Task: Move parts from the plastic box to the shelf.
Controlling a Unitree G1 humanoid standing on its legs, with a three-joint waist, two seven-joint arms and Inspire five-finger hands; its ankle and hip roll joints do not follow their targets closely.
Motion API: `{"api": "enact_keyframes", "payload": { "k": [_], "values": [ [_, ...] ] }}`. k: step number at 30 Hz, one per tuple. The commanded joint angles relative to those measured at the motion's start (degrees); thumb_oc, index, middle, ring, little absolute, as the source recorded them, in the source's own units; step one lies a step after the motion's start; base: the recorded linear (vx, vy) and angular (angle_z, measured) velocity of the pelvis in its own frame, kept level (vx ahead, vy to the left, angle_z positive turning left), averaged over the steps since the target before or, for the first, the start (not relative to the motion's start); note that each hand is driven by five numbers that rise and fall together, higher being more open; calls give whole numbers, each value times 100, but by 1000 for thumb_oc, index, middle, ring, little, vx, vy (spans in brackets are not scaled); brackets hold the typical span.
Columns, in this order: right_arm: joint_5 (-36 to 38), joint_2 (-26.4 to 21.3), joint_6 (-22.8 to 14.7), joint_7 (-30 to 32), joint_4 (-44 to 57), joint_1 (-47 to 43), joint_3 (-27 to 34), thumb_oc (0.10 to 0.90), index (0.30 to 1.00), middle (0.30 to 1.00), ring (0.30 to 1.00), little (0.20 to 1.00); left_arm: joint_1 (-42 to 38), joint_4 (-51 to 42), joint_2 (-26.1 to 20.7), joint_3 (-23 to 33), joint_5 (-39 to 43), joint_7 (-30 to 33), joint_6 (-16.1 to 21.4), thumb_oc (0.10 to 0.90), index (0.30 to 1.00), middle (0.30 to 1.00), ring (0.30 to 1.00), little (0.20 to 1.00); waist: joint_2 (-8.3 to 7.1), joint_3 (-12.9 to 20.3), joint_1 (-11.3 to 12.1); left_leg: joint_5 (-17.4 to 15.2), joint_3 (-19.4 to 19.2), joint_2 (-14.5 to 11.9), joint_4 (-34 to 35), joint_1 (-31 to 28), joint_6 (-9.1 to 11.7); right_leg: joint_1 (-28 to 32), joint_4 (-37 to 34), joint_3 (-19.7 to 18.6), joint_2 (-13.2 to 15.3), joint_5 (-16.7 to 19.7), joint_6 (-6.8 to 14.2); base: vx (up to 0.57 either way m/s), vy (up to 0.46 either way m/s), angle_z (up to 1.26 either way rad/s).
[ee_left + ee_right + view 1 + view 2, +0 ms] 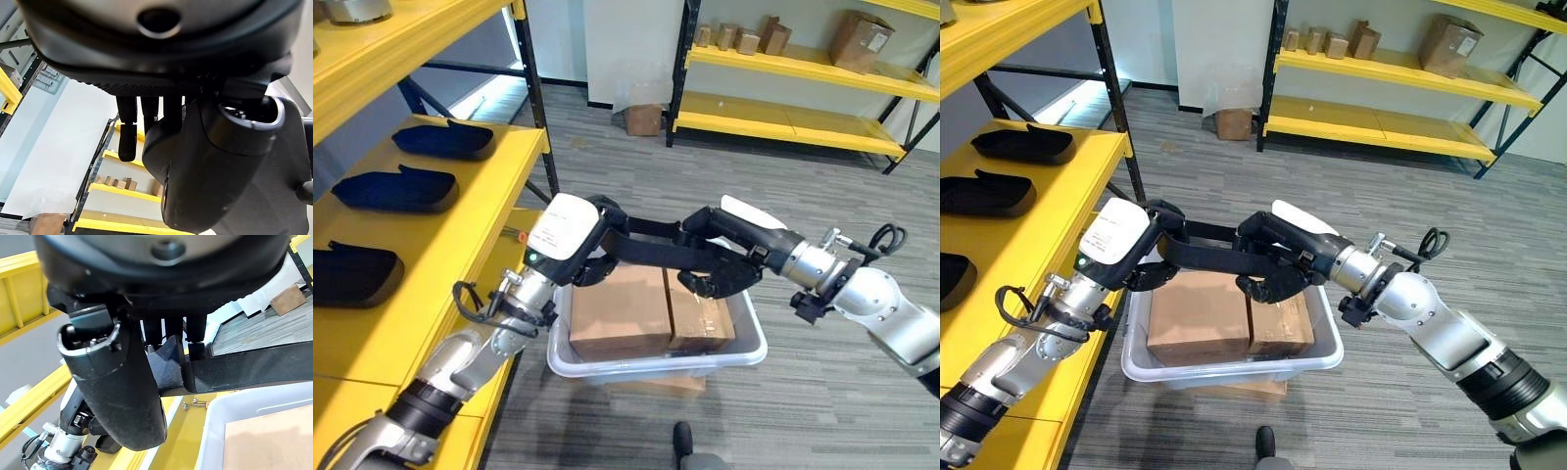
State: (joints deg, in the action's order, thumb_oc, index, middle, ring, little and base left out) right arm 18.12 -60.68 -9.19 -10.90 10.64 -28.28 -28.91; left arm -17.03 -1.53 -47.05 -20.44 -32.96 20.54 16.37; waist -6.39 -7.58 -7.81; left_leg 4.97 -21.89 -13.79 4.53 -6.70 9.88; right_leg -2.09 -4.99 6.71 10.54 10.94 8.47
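1. A long black part (pixel 651 250) hangs between both robot hands, above the plastic box (pixel 756 338); not yet shelved.
2. The left robot hand (pixel 597 245) seems curled round its near end, though its wrist view is cramped; the right robot hand (pixel 715 269) clasps the other end.
3. Beside the left robot hand, the yellow shelf (pixel 499 186) already carries three black parts (pixel 396 189).
4. Below the hands, the box holds two cardboard cartons (pixel 651 313).

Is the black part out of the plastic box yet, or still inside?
Out. Both hands, left and right, hold the black part level above the plastic box, beside the shelf.
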Motion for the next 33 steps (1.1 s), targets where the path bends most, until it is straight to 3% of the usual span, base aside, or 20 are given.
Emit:
{"api": "enact_keyframes", "payload": {
  "k": [1, 7, 8, 16, 24, 29, 33],
  "values": [
    [305, 167, -738, 404, 730, -882, 383, 400, 300, 300, 300, 300, -970, -374, 58, -42, 146, 426, 151, 400, 300, 300, 300, 300, -148, 227, 25, -377, 144, -162, 47, -369, 33, 263, 149, 184, 618, -224, 584, 0, 0, 0],
    [258, 233, -762, 530, 726, -617, 697, 400, 300, 300, 300, 300, -878, -262, 155, -59, 186, 376, 157, 400, 300, 300, 300, 300, -127, 244, -11, -393, 134, -144, 42, -377, 18, 259, 151, 147, 624, -230, 581, 0, 0, 0],
    [274, 303, -786, 621, 717, -431, 935, 900, 1000, 1000, 1000, 1000, -780, -211, 165, -2, 199, 366, 162, 400, 300, 300, 300, 300, -106, 266, -54, -412, 105, -138, 37, -406, 16, 252, 155, 108, 633, -233, 582, 0, 0, 0],
    [423, 683, -838, 811, 730, 320, 1730, 900, 1000, 1000, 1000, 1000, -389, 2, 248, 320, 363, 354, 125, 400, 300, 300, 300, 300, -39, 314, -189, -445, -57, -83, 19, -486, -4, 162, 170, -60, 638, -216, 592, -6, 4, -10],
    [500, 1409, -916, 977, 773, 1473, 2778, 900, 1000, 1000, 1000, 1000, 233, 188, 486, 961, 520, 388, 48, 400, 300, 300, 300, 300, 107, 390, -345, -458, -242, -76, 13, -573, -14, 54, 198, -246, 605, -213, 608, -6, -20, -19],
    [602, 1926, -939, 950, 878, 2182, 3375, 900, 1000, 1000, 1000, 1000, 806, 148, 629, 1591, 551, 464, 12, 400, 300, 300, 300, 300, 252, 463, -386, -365, -177, -216, 8, -551, 46, 71, 385, -179, 494, -434, 490, -6, -69, -2],
    [608, 2064, -879, 900, 859, 2397, 3552, 900, 1000, 1000, 1000, 1000, 1198, 104, 754, 2011, 670, 445, -40, 400, 300, 300, 300, 300, 359, 460, -335, -272, -63, -361, -31, -498, 76, 77, 631, -108, 359, -674, 367, -15, -117, 3]
  ]
}}
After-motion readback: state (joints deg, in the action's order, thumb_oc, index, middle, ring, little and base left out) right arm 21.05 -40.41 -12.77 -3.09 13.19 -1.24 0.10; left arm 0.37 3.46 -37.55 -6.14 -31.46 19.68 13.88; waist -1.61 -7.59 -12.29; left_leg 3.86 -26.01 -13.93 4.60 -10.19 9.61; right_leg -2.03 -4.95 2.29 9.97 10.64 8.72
